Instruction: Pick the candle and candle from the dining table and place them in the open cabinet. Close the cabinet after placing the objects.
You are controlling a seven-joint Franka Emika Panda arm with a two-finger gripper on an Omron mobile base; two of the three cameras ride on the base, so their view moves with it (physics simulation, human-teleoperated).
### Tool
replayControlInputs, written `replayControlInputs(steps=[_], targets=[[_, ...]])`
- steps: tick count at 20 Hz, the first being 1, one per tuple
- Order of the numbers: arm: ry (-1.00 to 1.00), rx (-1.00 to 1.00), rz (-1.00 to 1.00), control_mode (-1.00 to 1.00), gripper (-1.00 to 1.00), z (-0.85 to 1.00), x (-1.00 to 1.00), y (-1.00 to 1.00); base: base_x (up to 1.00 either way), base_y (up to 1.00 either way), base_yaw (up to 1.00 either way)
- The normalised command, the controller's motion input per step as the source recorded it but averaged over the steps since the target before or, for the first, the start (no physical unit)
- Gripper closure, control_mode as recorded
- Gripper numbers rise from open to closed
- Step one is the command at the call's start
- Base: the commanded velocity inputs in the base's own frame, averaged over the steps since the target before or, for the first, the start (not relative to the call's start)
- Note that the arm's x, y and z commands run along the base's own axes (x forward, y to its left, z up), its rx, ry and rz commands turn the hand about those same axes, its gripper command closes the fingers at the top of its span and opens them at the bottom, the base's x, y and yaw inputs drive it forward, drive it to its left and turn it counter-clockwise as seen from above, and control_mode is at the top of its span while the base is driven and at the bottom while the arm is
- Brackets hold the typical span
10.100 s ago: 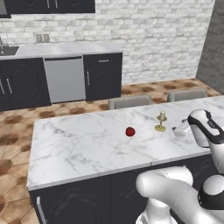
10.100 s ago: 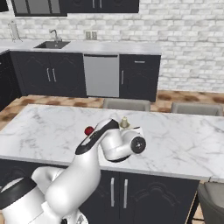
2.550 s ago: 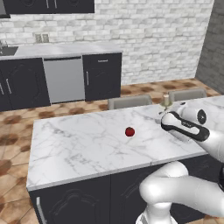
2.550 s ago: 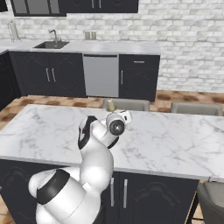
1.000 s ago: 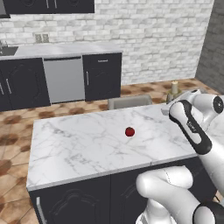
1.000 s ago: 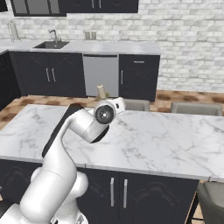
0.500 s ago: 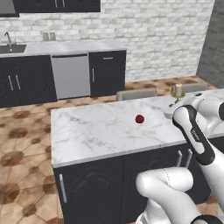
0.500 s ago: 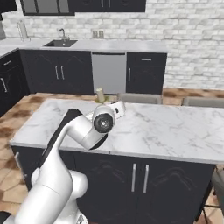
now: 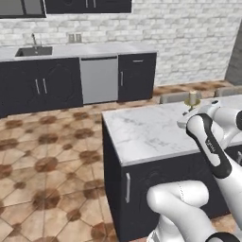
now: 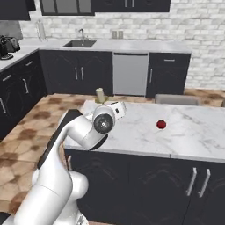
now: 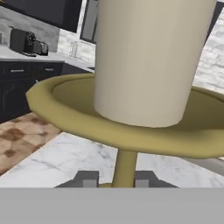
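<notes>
My gripper point(image 11: 116, 179) is shut on the slim brass stem of the cream candle point(image 11: 148, 57), which stands upright on its brass dish just above the fingers. The candle point(image 9: 192, 98) is held over the far edge of the dining table point(image 9: 142, 137), a white marble island. From the right base view the candle point(image 10: 100, 94) rises above the gripper point(image 10: 105, 104) at the dining table's point(image 10: 193, 136) left end. Dark wall cabinets point(image 10: 132, 4) hang over the back counter; I cannot tell which one is open. The other candle is out of view.
A small red apple point(image 10: 161, 124) lies on the marble top. Grey chairs point(image 10: 176, 99) stand behind the island. Along the back wall run a sink point(image 10: 79, 43) and a steel dishwasher point(image 10: 130, 74); a coffee machine point(image 10: 9, 46) stands on the left side counter. Tiled floor lies open to the left.
The base has driven and turned, so the whole scene has shifted and the island now sits further right in the left base view. The gripper keeps hold of the candle.
</notes>
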Motion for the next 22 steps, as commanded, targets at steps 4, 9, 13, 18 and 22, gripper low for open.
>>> replayControlInputs(steps=[4,9,13,18,22], targets=[[0.0,0.0,0.0,1.0,1.0,0.0,0.0,0.0,-0.25,1.0,0.0],[0.0,0.0,0.0,1.0,1.0,0.0,0.0,0.0,-0.09,1.0,0.0],[0.0,0.0,0.0,1.0,1.0,0.0,0.0,0.0,0.0,1.0,0.0],[0.0,0.0,0.0,1.0,1.0,0.0,0.0,0.0,0.0,1.0,0.0],[0.0,0.0,0.0,1.0,1.0,0.0,0.0,0.0,0.21,0.94,0.0]])
